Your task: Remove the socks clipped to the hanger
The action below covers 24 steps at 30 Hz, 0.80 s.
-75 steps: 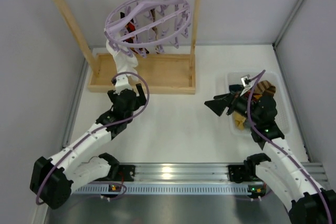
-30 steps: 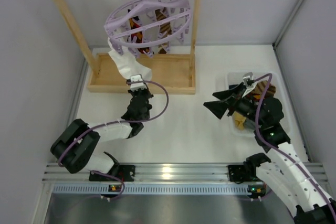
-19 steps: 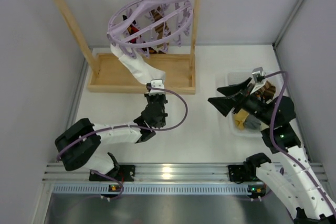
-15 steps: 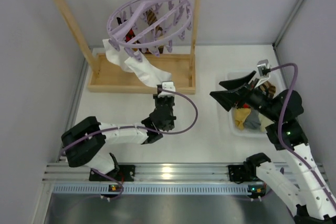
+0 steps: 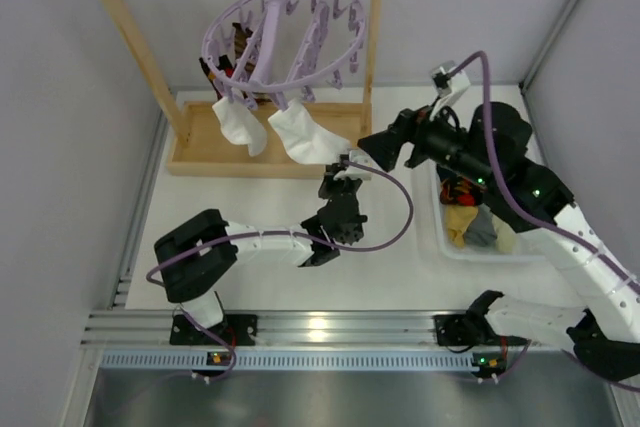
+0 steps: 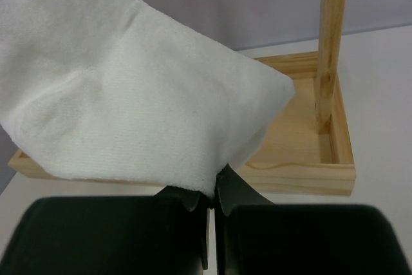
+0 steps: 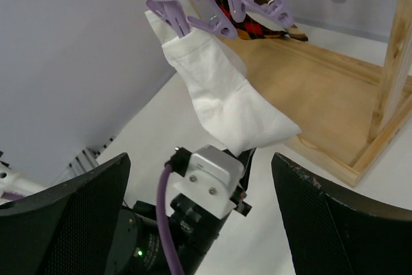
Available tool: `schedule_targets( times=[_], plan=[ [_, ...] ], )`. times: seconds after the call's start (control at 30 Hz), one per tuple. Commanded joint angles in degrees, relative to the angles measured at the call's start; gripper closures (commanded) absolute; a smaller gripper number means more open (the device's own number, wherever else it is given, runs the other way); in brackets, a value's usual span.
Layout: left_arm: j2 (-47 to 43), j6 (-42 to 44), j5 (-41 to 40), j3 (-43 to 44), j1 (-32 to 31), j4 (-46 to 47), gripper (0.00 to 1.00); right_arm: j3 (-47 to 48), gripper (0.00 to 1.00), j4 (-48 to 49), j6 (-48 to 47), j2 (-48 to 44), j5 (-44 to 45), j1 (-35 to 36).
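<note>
Left fingers (image 6: 212,188) pinch tight on the toe of the white sock (image 5: 303,135), clipped under the lilac hanger (image 5: 300,42) at upper centre; my right fingers (image 5: 382,150) gape wide, empty, just beside it.

The overhead camera looked down from six o'clock. The left wrist view, very close, faced twelve o'clock; the right wrist, farther back, faced nine. All shared the white sock (image 5: 305,135) and wooden rack (image 5: 130,47).
</note>
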Motion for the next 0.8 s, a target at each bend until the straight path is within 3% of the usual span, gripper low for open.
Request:
schedule_targets(
  times=[0.0,0.23,0.6,0.77],
  plan=[
    [2.9,3.4,0.9,4.5,-0.2,0.8,1.0,8.0,0.14,-8.3,-5.3,5.9,17.9,7.9],
    [11.8,9.5,2.4,12.4,-1.3,0.8,1.0,20.3,0.14,-12.4,-9.3,20.1,43.1,23.1],
    [16.1,16.4,3.0,19.8,-3.9,0.8,1.0,40.1,0.22,-15.6,-18.8,38.1,60.6,28.5],
    [16.1,17.2,3.2,20.8,-4.5,0.8,1.0,44.2,0.25,-13.8,-26.3,43.6,65.0,28.6]
  ],
)
